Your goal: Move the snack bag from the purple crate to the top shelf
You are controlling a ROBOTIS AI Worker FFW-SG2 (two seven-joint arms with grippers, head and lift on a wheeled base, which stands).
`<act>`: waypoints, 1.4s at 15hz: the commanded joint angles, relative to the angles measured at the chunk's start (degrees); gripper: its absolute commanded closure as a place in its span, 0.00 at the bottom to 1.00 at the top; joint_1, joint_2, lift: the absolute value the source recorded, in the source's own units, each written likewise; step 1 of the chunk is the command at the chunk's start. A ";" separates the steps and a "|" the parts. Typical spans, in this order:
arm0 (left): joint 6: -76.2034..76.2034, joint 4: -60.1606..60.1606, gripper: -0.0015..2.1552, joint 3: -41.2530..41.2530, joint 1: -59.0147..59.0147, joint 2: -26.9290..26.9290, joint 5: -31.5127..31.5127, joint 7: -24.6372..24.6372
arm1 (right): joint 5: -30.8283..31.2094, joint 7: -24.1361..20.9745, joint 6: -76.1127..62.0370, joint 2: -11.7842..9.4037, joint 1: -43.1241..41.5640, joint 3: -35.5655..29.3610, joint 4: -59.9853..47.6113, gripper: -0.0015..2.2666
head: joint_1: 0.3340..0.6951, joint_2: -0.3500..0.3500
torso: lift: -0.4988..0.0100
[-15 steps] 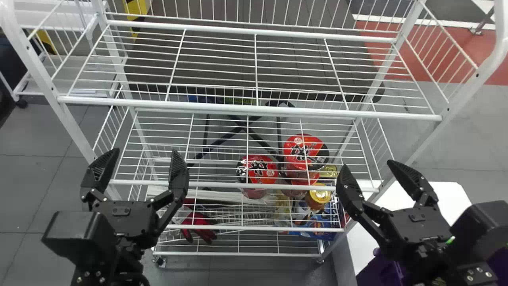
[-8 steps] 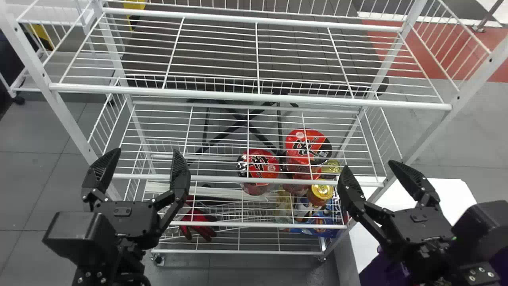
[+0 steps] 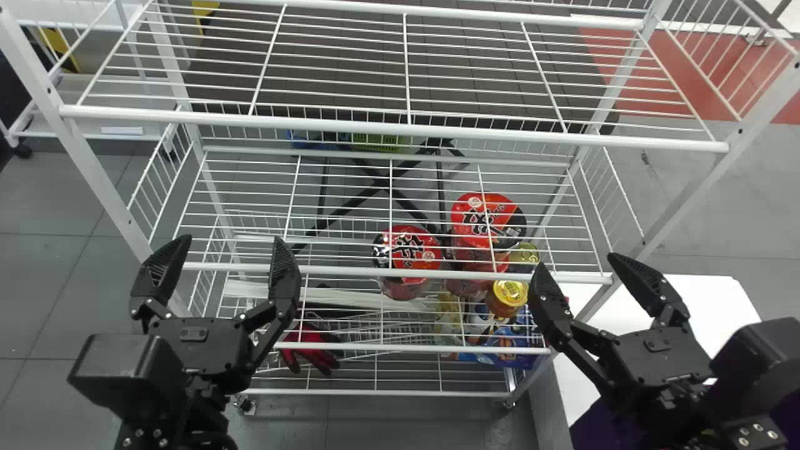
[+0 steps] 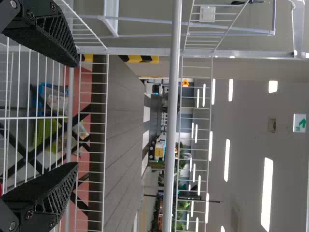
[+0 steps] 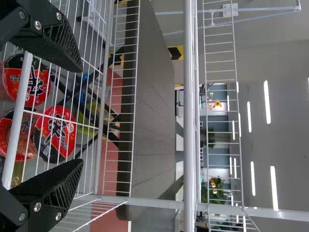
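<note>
Hanging before the white wire rack, the left gripper and right gripper both spread their fingers wide, gripping nothing.

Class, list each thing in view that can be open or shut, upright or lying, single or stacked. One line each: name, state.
Left tool, open, holding nothing
Right tool, open, holding nothing
Crate, partly hidden; contents cannot be told
Lone cup, upright, lid shut
Cup stack, upright, top lid shut
Red glove, lying, unworn
</note>
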 commanded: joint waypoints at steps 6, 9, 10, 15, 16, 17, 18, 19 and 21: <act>-0.17 0.10 0.04 0.00 0.19 0.00 0.11 0.00 | 0.32 0.51 -0.18 0.02 0.00 0.30 0.09 0.07 | 1.00 0.38 | 0.39; -0.17 0.10 0.04 0.00 0.28 0.00 0.20 0.00 | 0.41 0.77 -0.36 0.02 0.09 0.30 0.18 0.07 | 1.00 0.38 | 0.37; -0.17 0.10 0.04 0.00 0.28 0.00 0.38 0.00 | 0.41 1.21 -0.36 0.02 0.09 0.39 0.18 0.07 | 1.00 0.38 | 0.36; -0.17 0.19 0.04 0.00 0.54 0.09 0.29 0.00 | 0.41 1.30 -0.88 0.02 0.35 0.57 0.35 0.07 | 1.00 0.39 | 0.32; -0.17 0.19 0.04 0.00 0.54 0.09 0.29 0.00 | 0.49 1.21 -0.88 0.02 0.35 0.57 0.35 0.07 | 1.00 0.39 | 0.31; -0.34 0.10 0.04 0.00 0.54 0.09 0.29 0.09 | 0.93 0.95 -1.06 0.02 0.35 1.01 0.44 0.07 | 1.00 0.39 | 0.30; -0.34 0.19 0.04 0.00 0.63 0.00 0.29 0.09 | 1.28 0.68 -1.24 0.02 0.44 1.18 0.44 0.07 | 1.00 0.39 | 0.29; -0.34 0.28 0.04 0.00 0.72 0.00 0.29 0.09 | 1.28 0.68 -1.41 0.02 0.44 1.18 0.44 0.07 | 1.00 0.39 | 0.29; -0.52 0.19 0.04 0.09 0.90 0.09 0.29 0.09 | 1.55 0.68 -1.41 0.02 0.44 1.27 0.35 0.07 | 1.00 0.39 | 0.27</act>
